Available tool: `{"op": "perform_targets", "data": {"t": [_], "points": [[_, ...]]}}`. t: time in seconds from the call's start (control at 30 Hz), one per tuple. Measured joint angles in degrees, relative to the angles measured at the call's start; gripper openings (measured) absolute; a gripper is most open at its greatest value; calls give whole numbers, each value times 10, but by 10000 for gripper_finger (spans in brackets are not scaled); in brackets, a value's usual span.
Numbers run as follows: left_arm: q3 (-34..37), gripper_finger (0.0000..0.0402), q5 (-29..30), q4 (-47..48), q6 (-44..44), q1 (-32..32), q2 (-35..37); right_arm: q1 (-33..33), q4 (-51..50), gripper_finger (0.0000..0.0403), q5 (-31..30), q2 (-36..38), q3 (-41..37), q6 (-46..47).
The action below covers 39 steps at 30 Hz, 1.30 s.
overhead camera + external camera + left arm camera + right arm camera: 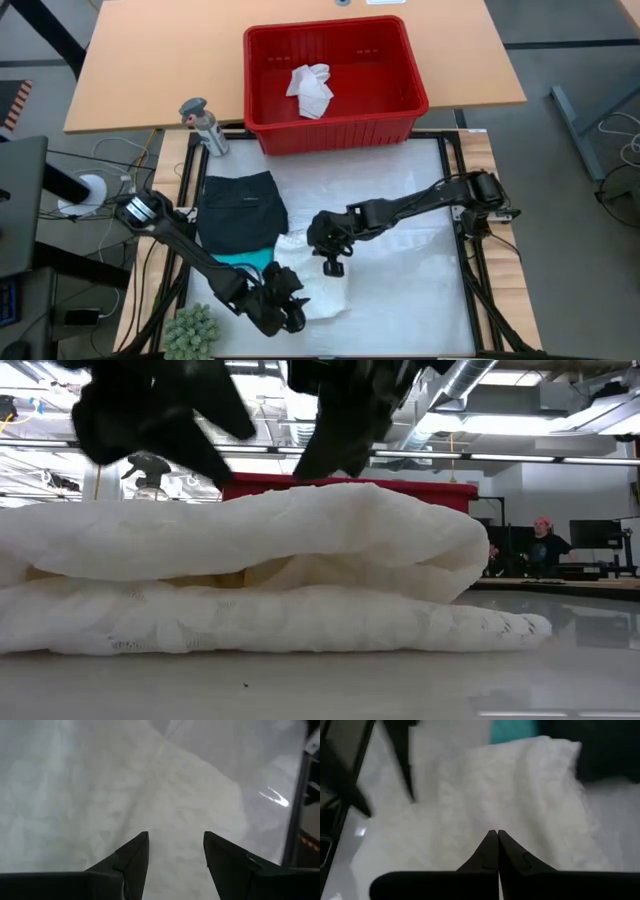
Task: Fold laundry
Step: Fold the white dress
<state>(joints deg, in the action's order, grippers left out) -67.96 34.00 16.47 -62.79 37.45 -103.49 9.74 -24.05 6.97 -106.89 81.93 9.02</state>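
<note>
The white garment (520,795) lies folded just ahead of the right gripper (493,836), whose fingers are closed on nothing. The left gripper (175,842) hovers open over it. A careless pass could drag the fold open.

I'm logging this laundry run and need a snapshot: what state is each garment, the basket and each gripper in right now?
white garment: folded over, flat on the mat
black shorts: laid flat, overlapping the teal garment
teal garment: mostly covered
crumpled white cloth: unfolded, in the basket
red basket: upright
left gripper: open over the white garment
right gripper: shut, holding nothing
</note>
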Motion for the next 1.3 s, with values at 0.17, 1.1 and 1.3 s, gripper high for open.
{"op": "perform_targets", "data": {"t": [0.17, 1.1, 1.3], "points": [[0, 177, 18, 6, -58, -2, -17, -4, 41, 19, 46, -26, 1, -9], [-3, 119, -13, -14, -174, -8, -141, -71, 77, 20, 31, -86, 1, -15], [-2, 110, -12, -16, -178, -3, -143, -96, 65, 27, 28, -86, 1, -11]]}}
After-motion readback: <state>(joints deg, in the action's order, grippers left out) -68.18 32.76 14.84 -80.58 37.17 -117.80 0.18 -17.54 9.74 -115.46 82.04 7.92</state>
